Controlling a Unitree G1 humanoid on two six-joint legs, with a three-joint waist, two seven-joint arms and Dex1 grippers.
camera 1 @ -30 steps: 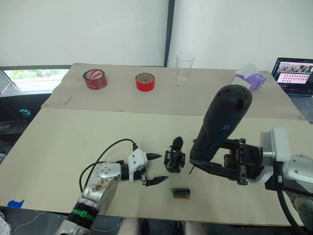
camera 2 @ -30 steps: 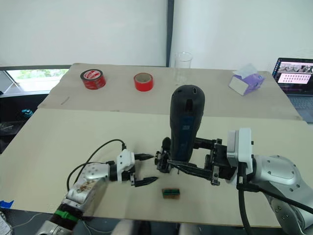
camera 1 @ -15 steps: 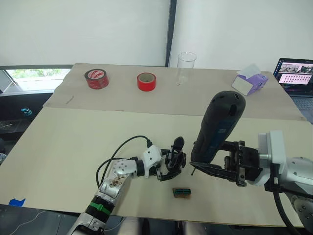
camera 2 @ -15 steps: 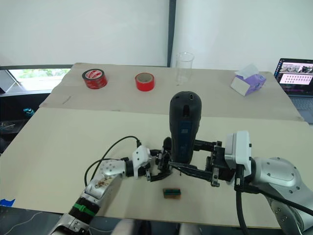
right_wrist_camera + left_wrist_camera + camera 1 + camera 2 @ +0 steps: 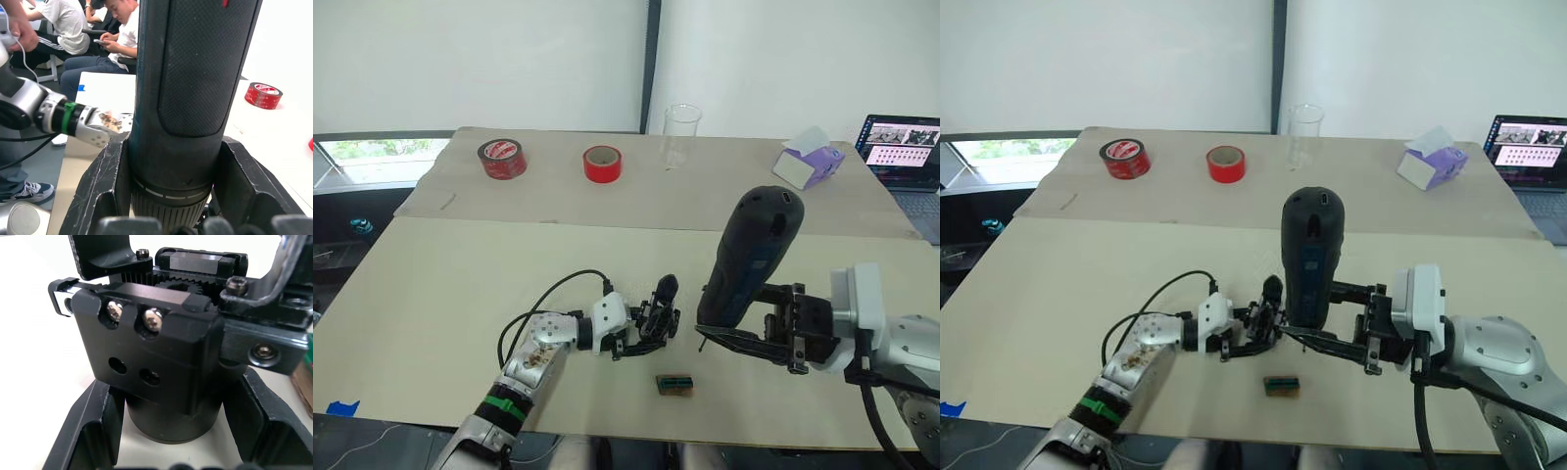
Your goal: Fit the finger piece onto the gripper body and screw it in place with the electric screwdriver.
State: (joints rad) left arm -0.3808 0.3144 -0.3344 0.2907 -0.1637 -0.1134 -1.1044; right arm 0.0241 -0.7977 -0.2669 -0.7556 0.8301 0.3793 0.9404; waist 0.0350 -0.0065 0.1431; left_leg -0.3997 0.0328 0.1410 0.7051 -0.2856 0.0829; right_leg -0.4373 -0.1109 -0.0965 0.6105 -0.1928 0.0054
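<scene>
Left pincer (image 5: pixel 644 338) hugs the blocky black gripper body (image 5: pixel 660 315) near the counter's (image 5: pixel 460 284) front edge — right pincer (image 5: pixel 744 333) clamps the thick black cylindrical electric screwdriver (image 5: pixel 747 257) upright beside it.

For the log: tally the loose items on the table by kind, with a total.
Tape rolls: 2, red and
Clear cup: 1
Tissue box: 1
Laptop: 1
Green-and-brown block: 1
Gripper body: 1
Electric screwdriver: 1
Total: 8
</scene>
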